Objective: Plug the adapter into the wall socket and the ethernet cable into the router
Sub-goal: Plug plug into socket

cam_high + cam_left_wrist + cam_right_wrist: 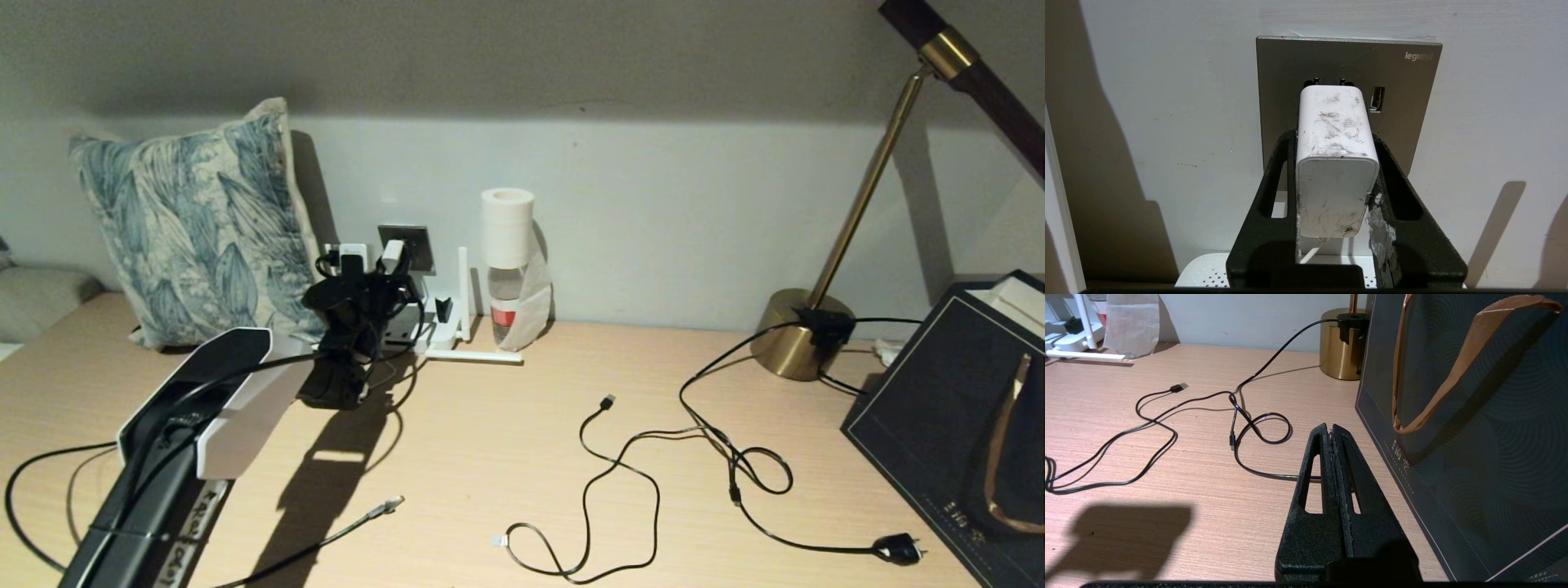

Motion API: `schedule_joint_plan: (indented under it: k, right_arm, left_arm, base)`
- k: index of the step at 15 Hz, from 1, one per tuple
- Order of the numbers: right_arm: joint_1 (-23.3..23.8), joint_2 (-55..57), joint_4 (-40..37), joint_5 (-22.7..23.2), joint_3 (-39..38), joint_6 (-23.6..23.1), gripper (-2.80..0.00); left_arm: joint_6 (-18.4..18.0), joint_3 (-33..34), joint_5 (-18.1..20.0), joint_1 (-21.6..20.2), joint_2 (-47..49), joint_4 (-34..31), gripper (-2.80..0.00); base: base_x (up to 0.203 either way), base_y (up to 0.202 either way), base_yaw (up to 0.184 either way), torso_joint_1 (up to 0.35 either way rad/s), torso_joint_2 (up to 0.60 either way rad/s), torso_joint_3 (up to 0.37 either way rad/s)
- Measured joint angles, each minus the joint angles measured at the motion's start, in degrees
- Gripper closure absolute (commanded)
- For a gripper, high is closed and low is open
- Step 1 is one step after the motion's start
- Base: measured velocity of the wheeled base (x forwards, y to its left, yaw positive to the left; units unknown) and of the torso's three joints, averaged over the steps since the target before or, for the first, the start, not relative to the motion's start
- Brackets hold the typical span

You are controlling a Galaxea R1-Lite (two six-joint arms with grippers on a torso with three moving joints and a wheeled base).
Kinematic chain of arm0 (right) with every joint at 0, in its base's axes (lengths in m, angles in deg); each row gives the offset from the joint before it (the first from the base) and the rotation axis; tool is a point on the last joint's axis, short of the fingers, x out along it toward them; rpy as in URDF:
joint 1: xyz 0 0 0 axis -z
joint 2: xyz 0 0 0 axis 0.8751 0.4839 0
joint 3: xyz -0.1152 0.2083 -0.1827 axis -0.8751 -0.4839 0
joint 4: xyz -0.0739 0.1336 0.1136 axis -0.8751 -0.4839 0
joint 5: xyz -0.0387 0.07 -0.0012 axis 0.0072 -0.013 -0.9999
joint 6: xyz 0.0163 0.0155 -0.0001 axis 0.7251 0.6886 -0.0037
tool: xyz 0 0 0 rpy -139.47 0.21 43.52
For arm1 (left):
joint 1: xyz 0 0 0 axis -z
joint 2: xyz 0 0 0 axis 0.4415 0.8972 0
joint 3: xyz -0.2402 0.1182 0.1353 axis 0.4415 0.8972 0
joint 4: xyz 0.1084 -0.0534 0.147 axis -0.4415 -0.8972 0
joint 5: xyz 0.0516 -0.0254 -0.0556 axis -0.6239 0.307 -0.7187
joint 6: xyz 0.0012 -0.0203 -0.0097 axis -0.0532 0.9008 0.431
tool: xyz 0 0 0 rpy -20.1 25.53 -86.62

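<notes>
At the table's back edge, the left gripper [1336,163] pinches the adapter [1336,163] by its sides, nose against the wall socket [1404,102], leaving its pins free to enter. The right gripper [1333,430], pressed together, idles.

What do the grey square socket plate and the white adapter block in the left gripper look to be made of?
The grey square wall socket plate looks like brushed metal, satin-finished: fine grain and a soft sheen, though it could be metal-look plastic. The white cube-shaped adapter, clamped in the left gripper, looks like smooth matte plastic, with rounded moulded edges and dark scuffs.
</notes>
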Motion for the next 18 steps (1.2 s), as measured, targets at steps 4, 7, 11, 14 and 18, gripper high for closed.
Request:
schedule_joint_plan:
  k: [4, 7, 11, 14, 18]
  right_arm:
    - [0.0, 0.0, 0.0, 0.0, 0.0, 0.0, 0.00]
    - [0.0, 0.0, 0.0, 0.0, 0.0, 0.0, 0.00]
    - [0.0, 0.0, 0.0, 0.0, 0.0, 0.0, 0.00]
    - [0.0, 0.0, 0.0, 0.0, 0.0, 0.0, 0.00]
    - [0.0, 0.0, 0.0, 0.0, 0.0, 0.0, 0.00]
  left_arm:
    - [0.0, 0.3, 0.0, 0.0, 0.0, 0.2, 0.00]
    - [0.0, 0.3, 0.0, 0.0, 0.0, 0.0, 0.00]
    - [0.0, 0.0, 0.0, 0.1, -0.1, -0.6, 0.00]
    - [0.0, -0.6, 0.0, 0.1, -0.4, -1.9, 0.00]
    - [0.0, -1.3, 0.0, 0.1, -0.7, -2.7, 0.00]
  base:
    - [0.000, 0.000, 0.000, 0.000, 0.00, 0.000]
    - [0.000, 0.000, 0.000, 0.000, 0.00, 0.000]
    - [0.000, 0.000, 0.000, 0.000, 0.00, 0.000]
    - [0.000, 0.000, 0.000, 0.000, 0.00, 0.000]
    - [0.000, 0.000, 0.000, 0.000, 0.00, 0.000]
